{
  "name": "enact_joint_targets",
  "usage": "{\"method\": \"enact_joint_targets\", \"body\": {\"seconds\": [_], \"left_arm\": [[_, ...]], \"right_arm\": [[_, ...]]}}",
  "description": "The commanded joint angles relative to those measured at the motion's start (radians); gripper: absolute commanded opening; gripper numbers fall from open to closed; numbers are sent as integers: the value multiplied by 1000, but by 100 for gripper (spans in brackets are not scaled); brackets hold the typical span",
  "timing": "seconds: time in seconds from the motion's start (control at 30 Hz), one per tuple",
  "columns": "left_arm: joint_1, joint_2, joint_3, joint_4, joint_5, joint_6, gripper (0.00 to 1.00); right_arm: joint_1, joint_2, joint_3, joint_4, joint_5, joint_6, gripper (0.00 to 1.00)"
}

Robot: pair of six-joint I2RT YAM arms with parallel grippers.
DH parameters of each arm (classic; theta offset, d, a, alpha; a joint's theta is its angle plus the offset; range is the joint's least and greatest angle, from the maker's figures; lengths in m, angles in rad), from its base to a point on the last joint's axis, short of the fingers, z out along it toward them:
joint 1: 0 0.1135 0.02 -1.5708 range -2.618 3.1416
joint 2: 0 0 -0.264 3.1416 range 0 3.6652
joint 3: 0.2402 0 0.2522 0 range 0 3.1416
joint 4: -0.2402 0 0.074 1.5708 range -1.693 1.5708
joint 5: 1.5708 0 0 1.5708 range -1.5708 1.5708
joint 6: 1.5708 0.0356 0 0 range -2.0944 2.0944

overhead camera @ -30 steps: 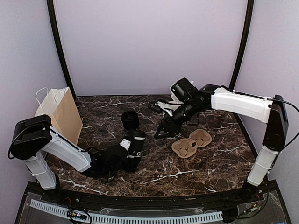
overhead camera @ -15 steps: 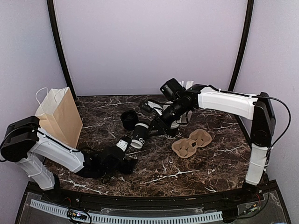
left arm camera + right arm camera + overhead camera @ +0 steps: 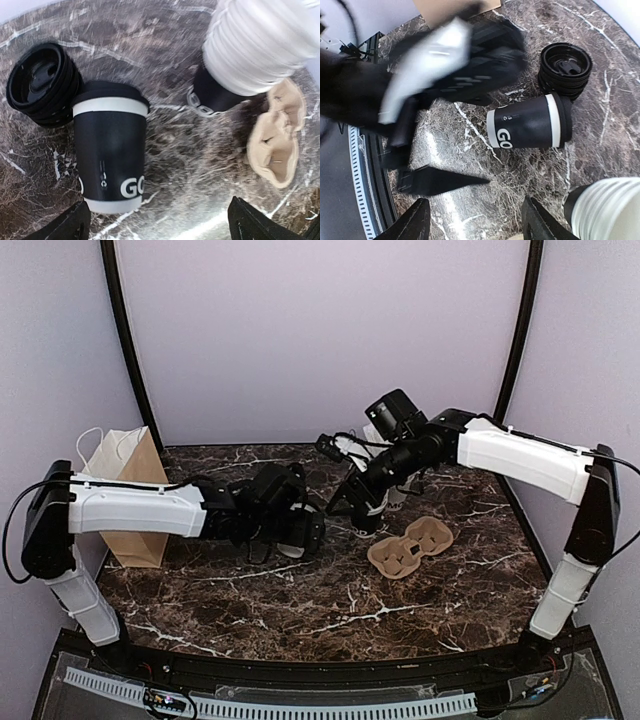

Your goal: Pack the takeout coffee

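Observation:
The takeout coffee point(image 3: 110, 150), a black cup with white bands and a black lid, lies on its side on the marble, its lid end next to a stack of black lids point(image 3: 42, 85). My left gripper point(image 3: 160, 227) is open just short of the cup's base, touching nothing; in the top view it point(image 3: 295, 538) is at mid-table. My right gripper point(image 3: 477, 222) is also open and empty, hovering beside the cup point(image 3: 527, 127); in the top view it point(image 3: 350, 508) is just right of the left one.
A tall pile of lidless cups point(image 3: 255, 45) stands close by on the right. A cardboard cup carrier point(image 3: 410, 545) lies right of centre. A brown paper bag point(image 3: 125, 495) stands at the far left. The blurred left arm point(image 3: 435, 65) crosses the right wrist view.
My left gripper held the cup upright near the front, tilted it, then let go; the cup now lies on its side. The left arm swung up across the table. My right gripper pulled back slightly.

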Motion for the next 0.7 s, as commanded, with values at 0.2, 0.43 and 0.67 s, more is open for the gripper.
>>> {"method": "enact_joint_targets", "body": {"seconds": [0.2, 0.43, 0.67], "left_arm": [[99, 238, 211, -330, 185, -4, 99], [126, 298, 240, -330, 204, -5, 96], [133, 307, 210, -295, 211, 0, 84]], "right_arm": [[-29, -151, -137, 77, 38, -4, 64], [-35, -156, -162, 94, 32, -5, 64], [-39, -138, -158, 95, 20, -4, 64]]}}
